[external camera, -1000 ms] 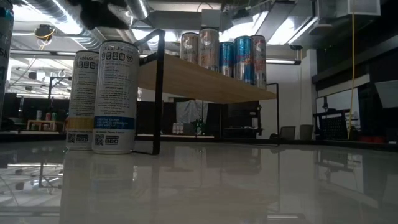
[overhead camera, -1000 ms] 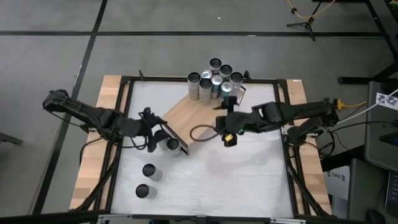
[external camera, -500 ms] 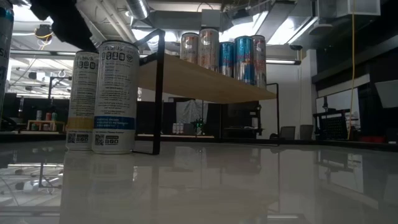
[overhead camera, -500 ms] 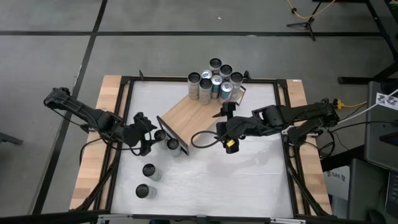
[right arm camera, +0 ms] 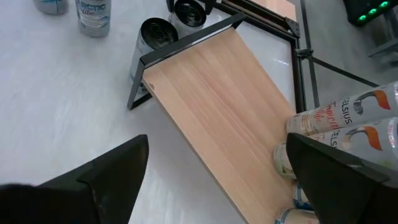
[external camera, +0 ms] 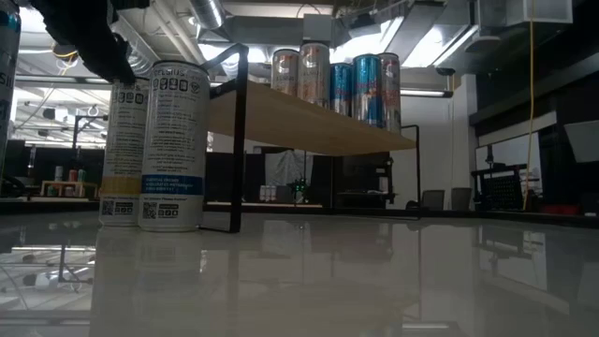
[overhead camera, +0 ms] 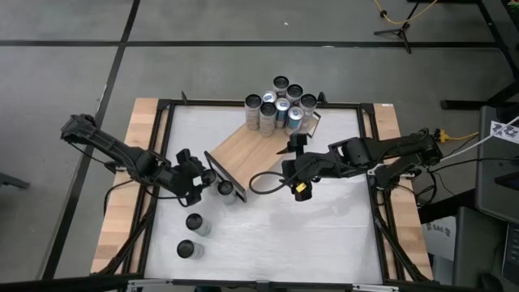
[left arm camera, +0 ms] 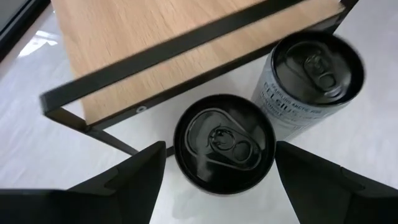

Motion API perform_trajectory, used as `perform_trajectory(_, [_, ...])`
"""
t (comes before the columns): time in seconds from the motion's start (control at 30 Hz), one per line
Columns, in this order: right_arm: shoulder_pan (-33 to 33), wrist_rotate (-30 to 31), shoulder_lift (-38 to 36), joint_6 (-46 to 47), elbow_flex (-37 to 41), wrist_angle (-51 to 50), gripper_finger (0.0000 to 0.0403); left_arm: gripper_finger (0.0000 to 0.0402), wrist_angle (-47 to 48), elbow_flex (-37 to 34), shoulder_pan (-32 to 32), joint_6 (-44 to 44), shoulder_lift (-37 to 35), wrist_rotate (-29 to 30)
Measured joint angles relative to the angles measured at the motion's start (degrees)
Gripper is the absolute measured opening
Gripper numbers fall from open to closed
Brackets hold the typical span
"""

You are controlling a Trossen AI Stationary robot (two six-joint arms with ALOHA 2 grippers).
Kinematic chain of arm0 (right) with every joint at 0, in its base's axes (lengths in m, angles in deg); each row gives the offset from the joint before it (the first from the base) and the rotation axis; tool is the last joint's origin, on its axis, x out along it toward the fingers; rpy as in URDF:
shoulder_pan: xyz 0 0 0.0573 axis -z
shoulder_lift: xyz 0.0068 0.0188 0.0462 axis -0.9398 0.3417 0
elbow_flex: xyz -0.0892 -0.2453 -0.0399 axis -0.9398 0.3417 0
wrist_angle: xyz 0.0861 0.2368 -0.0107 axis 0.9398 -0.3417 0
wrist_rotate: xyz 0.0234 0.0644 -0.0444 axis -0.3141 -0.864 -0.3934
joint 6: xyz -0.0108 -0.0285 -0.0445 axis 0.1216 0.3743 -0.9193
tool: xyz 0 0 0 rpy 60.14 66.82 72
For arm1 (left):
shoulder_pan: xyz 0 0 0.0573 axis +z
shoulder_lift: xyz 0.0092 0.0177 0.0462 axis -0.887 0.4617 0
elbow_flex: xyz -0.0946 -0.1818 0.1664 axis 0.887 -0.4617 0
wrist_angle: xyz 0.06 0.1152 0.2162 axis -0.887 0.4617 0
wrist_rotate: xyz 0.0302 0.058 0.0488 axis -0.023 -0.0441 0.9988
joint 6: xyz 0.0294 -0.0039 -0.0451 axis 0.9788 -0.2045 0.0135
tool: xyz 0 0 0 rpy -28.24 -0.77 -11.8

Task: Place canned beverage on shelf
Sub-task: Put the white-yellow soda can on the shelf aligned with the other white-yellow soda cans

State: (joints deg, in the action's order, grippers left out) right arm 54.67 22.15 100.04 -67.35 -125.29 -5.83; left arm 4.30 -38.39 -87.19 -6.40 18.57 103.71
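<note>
High view: looks like the reach-for-a-can step. Left hand (overhead camera: pixel 197 180) moving down at 9 o'clock of the shelf (overhead camera: pixel 243 150), right beside two cans (overhead camera: pixel 225 188) at its near end. Right hand (overhead camera: pixel 293 170) waiting at the shelf's 3 o'clock, wide open, holding nothing.

Left wrist view: fingers (left arm camera: pixel 130 177) spread either side of one can (left arm camera: pixel 224 143), not gripping yet. Probably needs to drop lower and squeeze, then lift onto the board.

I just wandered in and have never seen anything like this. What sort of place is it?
Probably a robotics lab or workshop: two dark robot arms work over a framed white table holding a wooden shelf and drink cans, under bare ceiling ducts, with a tripod nearby.
</note>
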Motion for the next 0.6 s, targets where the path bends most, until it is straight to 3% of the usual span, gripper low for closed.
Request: perform_trajectory(0.6, [0.0, 0.0, 0.01, 0.0, 0.0, 0.0, 0.0376, 0.0295, -1.53, 0.0, 0.02, -0.02, 10.61, 0.09])
